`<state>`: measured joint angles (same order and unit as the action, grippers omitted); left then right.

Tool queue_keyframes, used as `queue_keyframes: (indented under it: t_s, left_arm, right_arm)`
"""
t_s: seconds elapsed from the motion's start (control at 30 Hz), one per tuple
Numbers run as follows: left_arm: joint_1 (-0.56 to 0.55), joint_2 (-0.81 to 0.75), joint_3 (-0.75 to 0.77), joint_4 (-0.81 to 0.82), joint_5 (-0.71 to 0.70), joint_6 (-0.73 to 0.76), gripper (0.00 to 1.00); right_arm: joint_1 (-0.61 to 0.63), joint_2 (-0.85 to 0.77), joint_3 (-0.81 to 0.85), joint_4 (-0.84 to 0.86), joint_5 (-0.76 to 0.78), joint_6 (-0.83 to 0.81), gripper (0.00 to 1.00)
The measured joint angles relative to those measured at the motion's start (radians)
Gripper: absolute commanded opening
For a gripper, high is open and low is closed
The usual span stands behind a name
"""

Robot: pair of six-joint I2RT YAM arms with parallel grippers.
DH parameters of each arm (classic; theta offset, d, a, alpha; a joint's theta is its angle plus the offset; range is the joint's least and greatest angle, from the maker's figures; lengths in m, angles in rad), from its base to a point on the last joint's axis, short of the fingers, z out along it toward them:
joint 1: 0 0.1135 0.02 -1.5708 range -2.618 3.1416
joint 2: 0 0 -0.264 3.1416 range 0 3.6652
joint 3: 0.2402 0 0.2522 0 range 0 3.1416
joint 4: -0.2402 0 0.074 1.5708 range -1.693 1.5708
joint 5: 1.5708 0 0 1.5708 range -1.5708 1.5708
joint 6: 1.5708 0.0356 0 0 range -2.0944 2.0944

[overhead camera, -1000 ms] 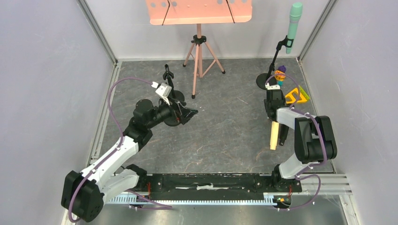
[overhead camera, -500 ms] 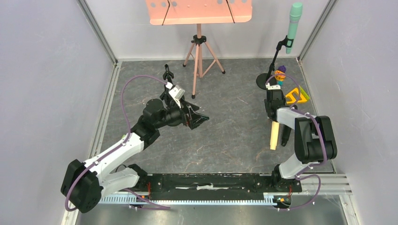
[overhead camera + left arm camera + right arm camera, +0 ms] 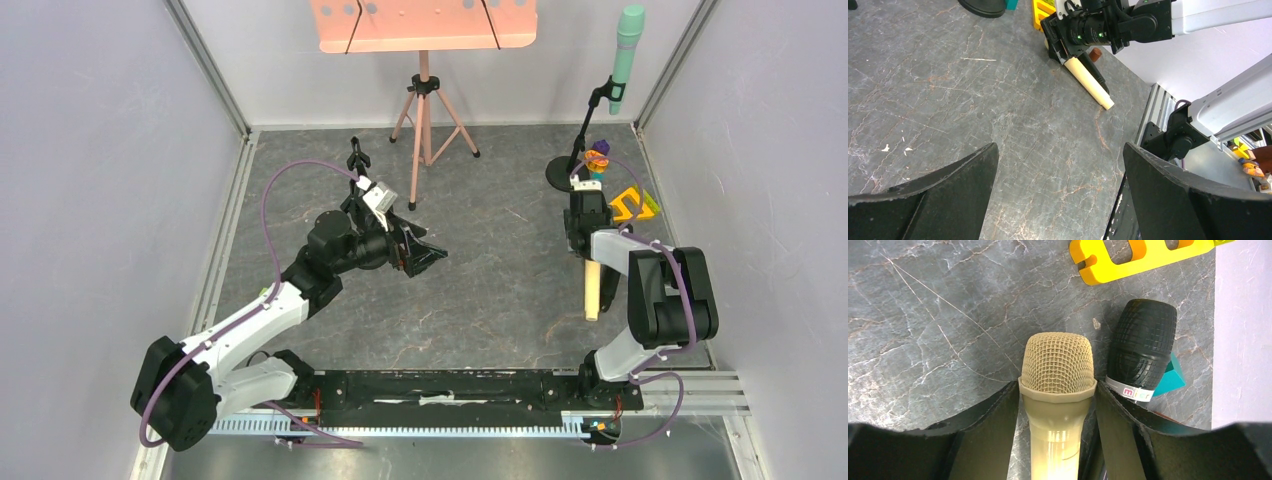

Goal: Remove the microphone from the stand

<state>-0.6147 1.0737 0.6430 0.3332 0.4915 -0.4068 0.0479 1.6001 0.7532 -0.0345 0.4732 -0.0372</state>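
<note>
Stands near-vertical in the clip of the stand (image 3: 583, 130) at the far right corner: green microphone (image 3: 628, 50), up and beyond the right hand (image 3: 1058, 402). Sits partly open around a beige microphone (image 3: 1058, 357) lying along the surface (image 3: 500, 260). Wide open and well apart to the other side, the left hand (image 3: 1059, 150); right arm likely nearer.

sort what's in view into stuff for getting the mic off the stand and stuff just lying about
For the job: teal microphone, clipped in its black stand; right end effector, partly open around cream microphone; left end effector, open.
Lying about: black microphone, yellow toy, pink music stand.
</note>
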Motion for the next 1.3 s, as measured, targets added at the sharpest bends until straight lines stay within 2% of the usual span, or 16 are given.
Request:
queue_keyframes:
  t_s: [0.23, 0.37, 0.57, 0.7, 0.8, 0.87, 0.93, 1.1, 1.2, 1.3]
  left_arm:
    - [0.000, 0.000, 0.000, 0.000, -0.001, 0.000, 1.00]
    - [0.000, 0.000, 0.000, 0.000, -0.005, 0.000, 1.00]
    - [0.000, 0.001, 0.000, 0.000, -0.011, 0.000, 1.00]
    - [0.000, 0.002, 0.000, 0.000, -0.011, 0.000, 1.00]
    - [0.000, 0.009, 0.000, 0.000, -0.011, 0.001, 1.00]
    - [0.000, 0.019, 0.000, 0.000, -0.011, 0.001, 1.00]
    - [0.000, 0.025, 0.000, -0.001, -0.011, 0.001, 1.00]
    - [0.000, 0.025, 0.000, -0.001, -0.015, 0.001, 1.00]
    - [0.000, 0.025, -0.001, -0.001, -0.020, 0.001, 1.00]
    - [0.000, 0.025, -0.001, -0.001, -0.020, 0.001, 1.00]
  right_arm:
    - [-0.003, -0.023, 0.000, -0.002, -0.050, 0.018, 0.65]
    - [-0.002, -0.124, 0.000, 0.001, -0.108, 0.055, 0.69]
    - [-0.004, -0.281, -0.040, 0.220, -0.146, 0.106, 0.71]
    - [-0.010, -0.248, -0.034, 0.317, -0.185, 0.113, 0.67]
    - [-0.014, -0.164, 0.005, 0.340, -0.242, 0.124, 0.58]
    - [-0.016, -0.114, 0.030, 0.352, -0.305, 0.135, 0.55]
    - [-0.017, -0.078, 0.050, 0.352, -0.401, 0.155, 0.47]
    - [0.017, -0.047, 0.060, 0.295, -0.658, 0.183, 0.49]
    - [0.078, -0.047, 0.046, 0.226, -0.739, 0.179, 0.50]
    - [0.141, -0.053, -0.010, 0.181, -0.750, 0.183, 0.53]
